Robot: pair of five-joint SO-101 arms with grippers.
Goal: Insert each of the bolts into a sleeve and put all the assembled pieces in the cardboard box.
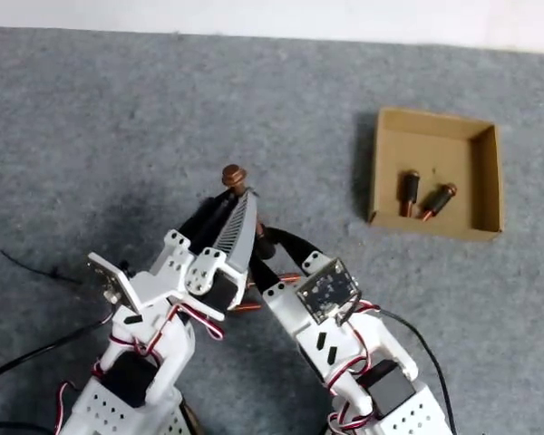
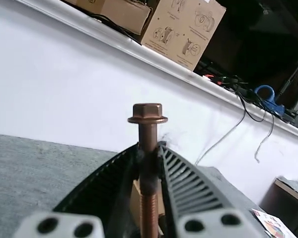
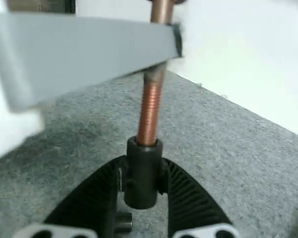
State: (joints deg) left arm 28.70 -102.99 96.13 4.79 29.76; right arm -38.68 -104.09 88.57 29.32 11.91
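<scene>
left fingers (image 2: 188,188) clamped on bolt (image 2: 148,130) shank; right fingers (image 3: 188,203) clamped on sleeve (image 3: 144,171), bolt tip inside.

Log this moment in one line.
left gripper: shut on bolt | right gripper: shut on sleeve | bolt end in sleeve mouth | cardboard box: two assembled pieces

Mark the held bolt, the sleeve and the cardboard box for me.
bolt (image 2: 148,136), left wrist view, on its smooth shank below the head.
sleeve (image 3: 144,173), right wrist view, on the middle of its dark body.
cardboard box (image 1: 444,154), high view, on its bare floor.
</scene>
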